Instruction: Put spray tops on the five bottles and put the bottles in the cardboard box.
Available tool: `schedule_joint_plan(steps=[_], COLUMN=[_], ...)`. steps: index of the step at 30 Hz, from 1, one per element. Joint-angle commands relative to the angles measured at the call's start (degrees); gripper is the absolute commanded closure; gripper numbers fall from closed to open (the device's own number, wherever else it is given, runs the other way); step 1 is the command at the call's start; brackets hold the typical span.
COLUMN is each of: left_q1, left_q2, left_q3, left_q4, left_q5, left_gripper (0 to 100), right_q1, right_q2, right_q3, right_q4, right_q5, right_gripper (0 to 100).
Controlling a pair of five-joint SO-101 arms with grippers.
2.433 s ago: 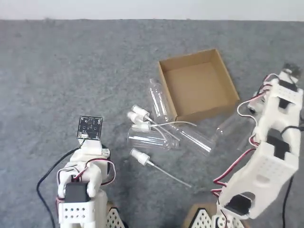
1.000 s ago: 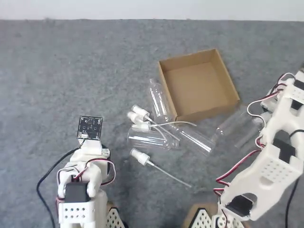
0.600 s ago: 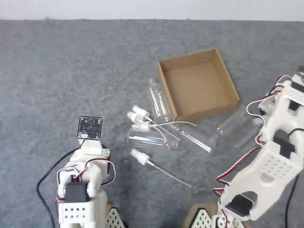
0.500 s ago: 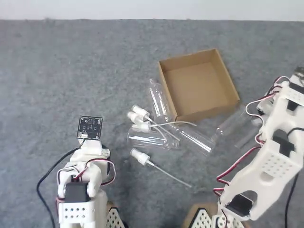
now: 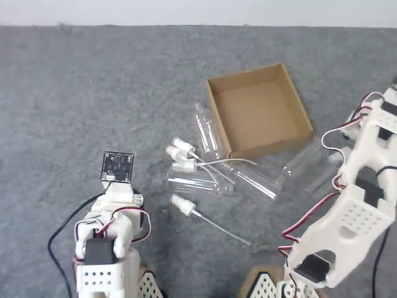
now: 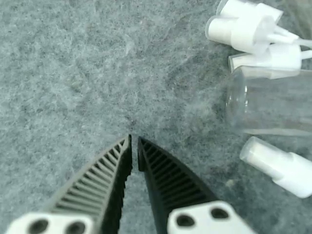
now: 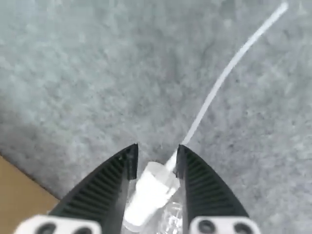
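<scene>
My right gripper (image 7: 157, 146) is shut on a white spray top (image 7: 150, 187), whose thin tube (image 7: 229, 66) points away over the grey felt. Something clear and glassy lies just under that top. The right arm (image 5: 372, 149) stands beside the cardboard box (image 5: 296, 98), next to a clear bottle (image 5: 302, 164). More clear bottles (image 5: 209, 131) (image 5: 193, 181) (image 5: 255, 180) lie left of the box among loose spray tops (image 5: 182, 148) (image 5: 184, 203). My left gripper (image 6: 134, 141) is shut and holds nothing, hovering over bare felt near a bottle (image 6: 273, 100) and spray tops (image 6: 243, 24) (image 6: 278, 165).
A corner of the cardboard box (image 7: 14, 183) lies close beside my right gripper. Grey felt (image 5: 93, 93) covers the whole table, with open ground at the left and back. The left arm (image 5: 108, 242) sits folded at the near edge.
The right arm has shifted slightly to the right, uncovering more of the clear bottle beside the box. The left arm, the other bottles and the loose spray tops have not moved.
</scene>
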Motion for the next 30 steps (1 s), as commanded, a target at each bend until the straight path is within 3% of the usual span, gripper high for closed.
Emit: schedule_joint_plan(steps=[1, 5, 7, 16, 21, 30], left_q1=[-0.35, -0.35, -0.35, -0.35, -0.35, -0.35], left_q2=[-1.05, -1.05, -1.05, -1.05, -1.05, -1.05], left_q3=[-0.48, -0.48, -0.48, -0.48, -0.48, -0.48], left_q4=[0.26, 0.26, 0.26, 0.26, 0.26, 0.26], left_q5=[-0.35, -0.35, -0.35, -0.35, -0.35, -0.35], left_gripper=[99, 99, 99, 99, 99, 99], right_q1=[-1.19, -3.74, -4.97, -5.76, -5.14, -5.14], right_q2=[-5.58, -6.37, -6.37, -6.37, -6.99, -7.08], right_q3=[-4.48, -5.01, -5.01, -0.97, 3.08, 1.23], right_q4=[0.22, 7.78, 10.77, 10.15, 8.66, 12.53], right_q5=[0.09, 4.48, 2.81, 1.49, 1.49, 1.05], right_gripper=[90.2, 89.6, 89.6, 89.0, 78.5, 78.5])
